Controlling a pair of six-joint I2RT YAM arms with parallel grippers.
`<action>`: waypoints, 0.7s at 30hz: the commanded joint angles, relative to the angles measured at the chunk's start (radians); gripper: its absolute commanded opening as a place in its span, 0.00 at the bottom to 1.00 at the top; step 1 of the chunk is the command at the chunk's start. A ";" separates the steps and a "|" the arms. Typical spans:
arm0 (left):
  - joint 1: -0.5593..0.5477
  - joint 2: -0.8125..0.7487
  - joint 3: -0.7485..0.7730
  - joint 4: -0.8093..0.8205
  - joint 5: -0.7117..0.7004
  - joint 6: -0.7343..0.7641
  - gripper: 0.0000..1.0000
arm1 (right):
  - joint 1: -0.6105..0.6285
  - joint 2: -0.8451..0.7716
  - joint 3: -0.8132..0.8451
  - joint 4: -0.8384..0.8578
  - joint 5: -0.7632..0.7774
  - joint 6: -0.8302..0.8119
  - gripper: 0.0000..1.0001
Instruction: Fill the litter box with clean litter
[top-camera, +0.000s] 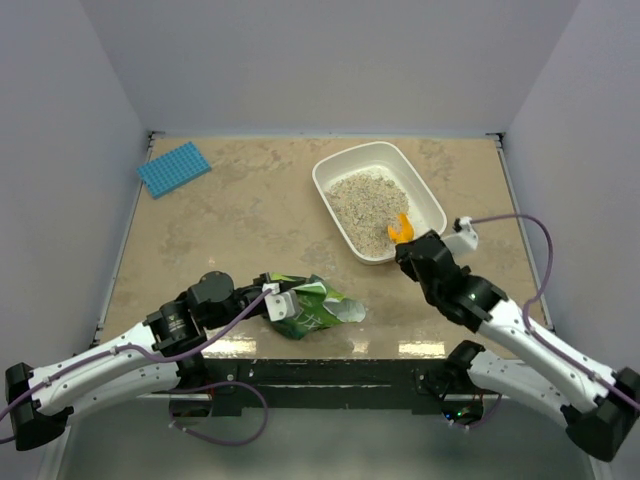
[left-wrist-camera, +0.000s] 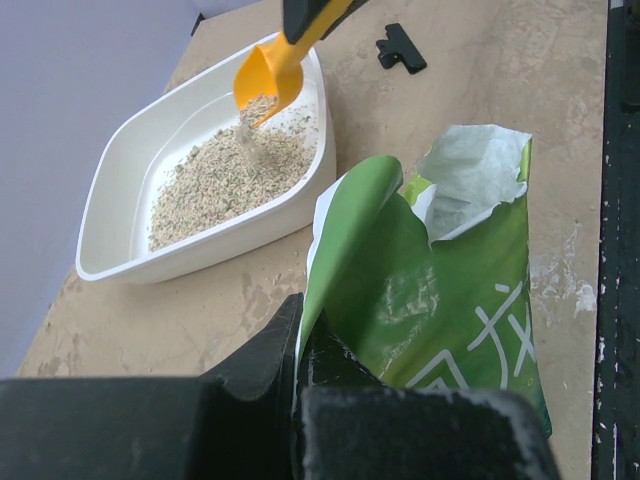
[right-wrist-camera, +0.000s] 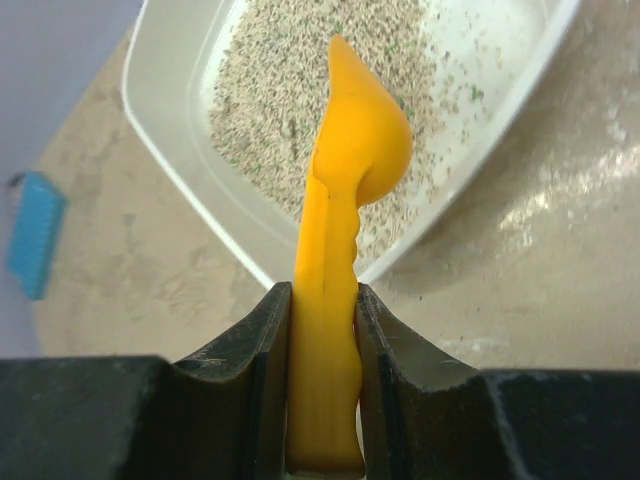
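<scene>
Right gripper (right-wrist-camera: 322, 300) is clamped on the scoop (right-wrist-camera: 365, 150) handle, bowl tipped over the litter box (top-camera: 350, 155) far right on the table (top-camera: 250, 210), spilling grains onto the litter (top-camera: 365, 205) heaped inside; left gripper (left-wrist-camera: 300, 345) pinches the bag (left-wrist-camera: 440, 300) by its edge

Beige marbled table (top-camera: 250, 210), 4 things on it.
Litter box (left-wrist-camera: 200, 252) far right, blue mat (top-camera: 174, 168) far left, green pouch (top-camera: 312, 307) near, black clip (left-wrist-camera: 401, 48).
</scene>
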 joint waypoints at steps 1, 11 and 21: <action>-0.008 -0.013 -0.008 0.038 0.008 -0.032 0.00 | -0.053 0.277 0.247 0.027 0.067 -0.338 0.00; -0.010 -0.007 -0.007 0.035 -0.035 -0.032 0.00 | -0.068 0.728 0.736 -0.168 0.188 -0.780 0.00; -0.010 -0.006 -0.010 0.037 -0.082 -0.035 0.00 | -0.071 0.808 0.755 -0.154 0.061 -0.870 0.00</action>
